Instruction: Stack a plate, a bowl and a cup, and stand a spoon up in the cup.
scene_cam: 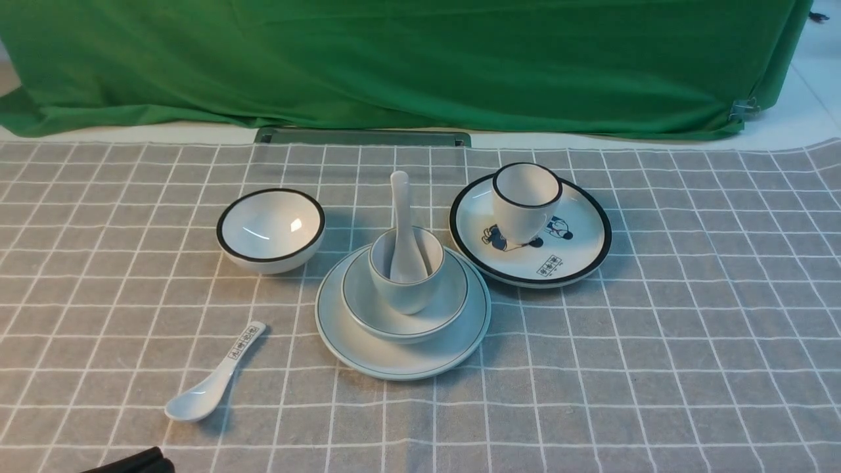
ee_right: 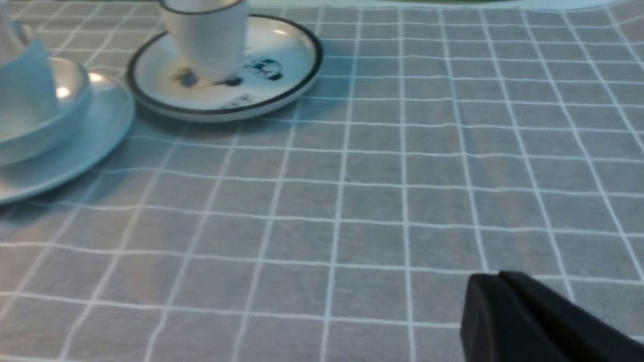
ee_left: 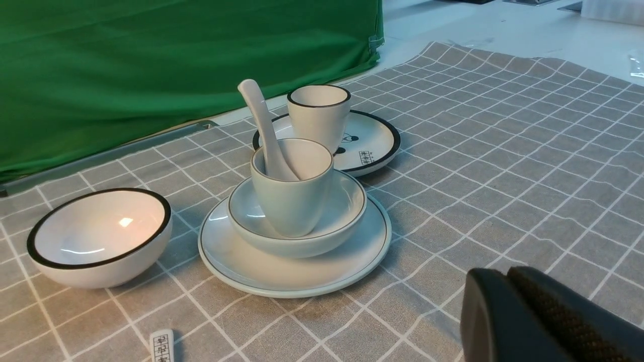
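Note:
The plate (scene_cam: 402, 360) lies mid-table with the bowl (scene_cam: 453, 297) on it and the cup (scene_cam: 404, 289) upright in the bowl. The plain spoon (scene_cam: 401, 210) stands in the cup, its handle leaning up and toward the back. The left wrist view shows the same stack: plate (ee_left: 282, 271), bowl (ee_left: 344, 211), cup (ee_left: 294, 201), spoon (ee_left: 261, 125). My left gripper (ee_left: 505, 274) is shut and empty, well short of the stack, near the table's front left corner (scene_cam: 141, 460). My right gripper (ee_right: 495, 279) is shut and empty over bare cloth, away from the plate (ee_right: 85, 146).
A black-rimmed bowl (scene_cam: 271, 230) sits left of the stack. At the back right is a cartoon plate (scene_cam: 571, 256) bearing a bold-rimmed cup (scene_cam: 525, 200). A printed-handle spoon (scene_cam: 213, 384) lies at the front left. A green cloth (scene_cam: 394, 59) hangs behind the table.

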{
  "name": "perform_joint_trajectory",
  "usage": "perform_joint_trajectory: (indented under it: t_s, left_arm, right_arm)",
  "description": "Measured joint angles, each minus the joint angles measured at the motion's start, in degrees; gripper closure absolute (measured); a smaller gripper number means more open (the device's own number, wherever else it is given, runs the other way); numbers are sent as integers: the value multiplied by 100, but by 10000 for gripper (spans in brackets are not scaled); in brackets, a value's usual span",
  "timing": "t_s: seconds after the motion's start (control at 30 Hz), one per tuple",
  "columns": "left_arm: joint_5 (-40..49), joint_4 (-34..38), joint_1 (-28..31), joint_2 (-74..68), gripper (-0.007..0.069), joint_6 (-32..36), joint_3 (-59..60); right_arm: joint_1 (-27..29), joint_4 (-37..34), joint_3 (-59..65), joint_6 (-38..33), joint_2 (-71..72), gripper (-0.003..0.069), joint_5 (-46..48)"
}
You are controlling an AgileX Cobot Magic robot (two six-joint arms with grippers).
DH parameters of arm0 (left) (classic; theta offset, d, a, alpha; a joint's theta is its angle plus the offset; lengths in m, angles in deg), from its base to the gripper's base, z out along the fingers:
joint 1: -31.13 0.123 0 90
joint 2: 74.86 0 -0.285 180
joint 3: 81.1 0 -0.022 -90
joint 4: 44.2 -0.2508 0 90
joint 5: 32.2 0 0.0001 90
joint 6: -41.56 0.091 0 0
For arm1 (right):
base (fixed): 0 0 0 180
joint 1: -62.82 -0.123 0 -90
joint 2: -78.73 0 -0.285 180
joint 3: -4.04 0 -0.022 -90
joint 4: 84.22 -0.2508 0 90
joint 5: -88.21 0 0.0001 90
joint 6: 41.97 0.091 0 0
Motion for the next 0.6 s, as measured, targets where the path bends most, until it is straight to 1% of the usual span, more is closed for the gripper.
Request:
perform_joint_trajectory:
  t_s: [0.13,0.6]
  left_arm:
    - [2,-7,0,0,613,0,0]
    - [8,-7,0,0,613,-1,0]
  right_arm:
    - [21,-1,175,-6,278,642,0]
    - [21,49,180,-11,304,640,73]
